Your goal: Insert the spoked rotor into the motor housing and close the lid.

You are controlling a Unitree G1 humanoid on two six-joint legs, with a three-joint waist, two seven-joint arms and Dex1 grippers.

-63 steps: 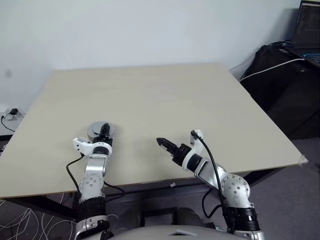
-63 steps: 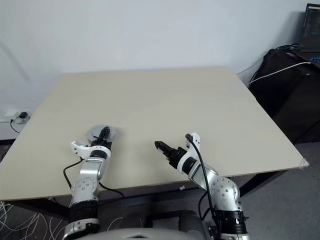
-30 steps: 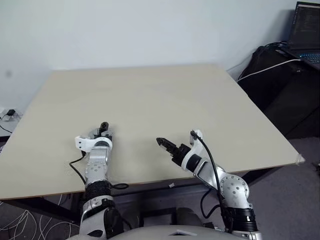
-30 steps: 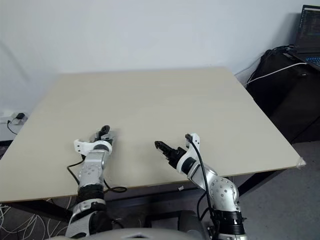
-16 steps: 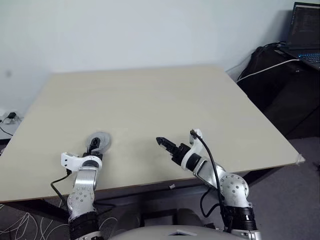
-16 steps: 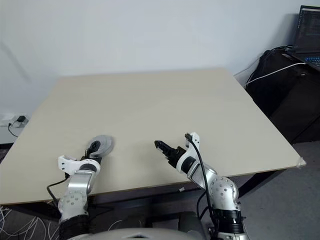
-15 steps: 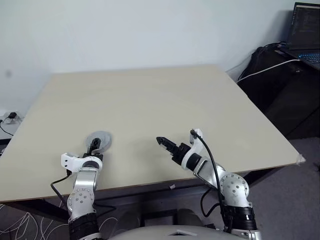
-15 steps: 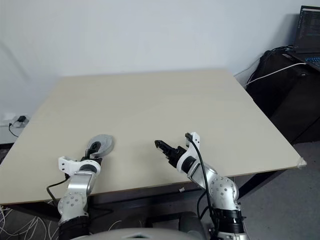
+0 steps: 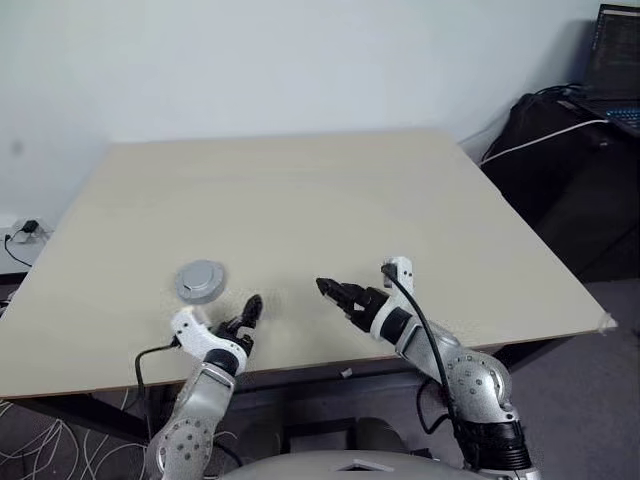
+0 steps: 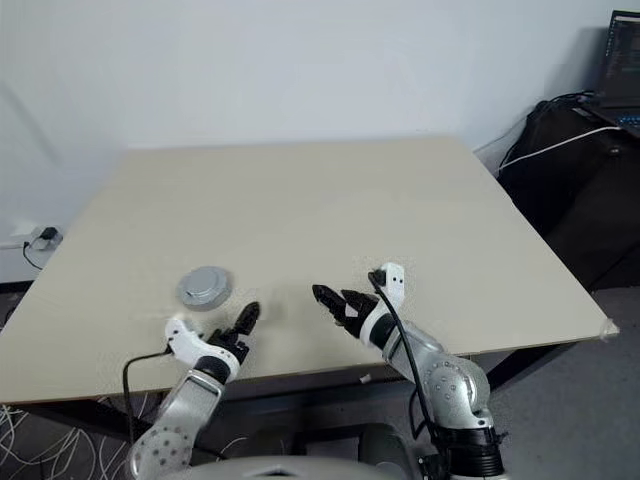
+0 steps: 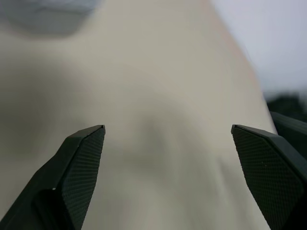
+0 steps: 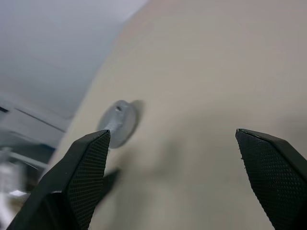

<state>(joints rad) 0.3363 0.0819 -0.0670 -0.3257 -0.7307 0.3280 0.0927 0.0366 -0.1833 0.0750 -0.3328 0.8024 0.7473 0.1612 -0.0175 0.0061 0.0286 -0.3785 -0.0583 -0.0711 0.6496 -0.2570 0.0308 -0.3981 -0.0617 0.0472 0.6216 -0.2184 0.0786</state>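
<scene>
Grey and round, the motor housing, closed with its lid [image 9: 201,281], lies flat on the pale wooden counter [image 9: 300,200], plain face with its raised centre up, toward the robot's left and a little in from the near edge. Nothing touches it. The left gripper [image 9: 250,312] hovers near the counter's front edge, just to the right of the lid and nearer the robot, apart from it; its fingers [image 11: 79,165] are spread wide with only bare counter between them. The right gripper [image 9: 335,292] hangs low over the counter to the right of that, well apart from the lid, its fingers [image 12: 84,167] likewise spread wide and gripping nothing. In the right wrist view the lid [image 12: 118,122] sits ahead of the fingers.
</scene>
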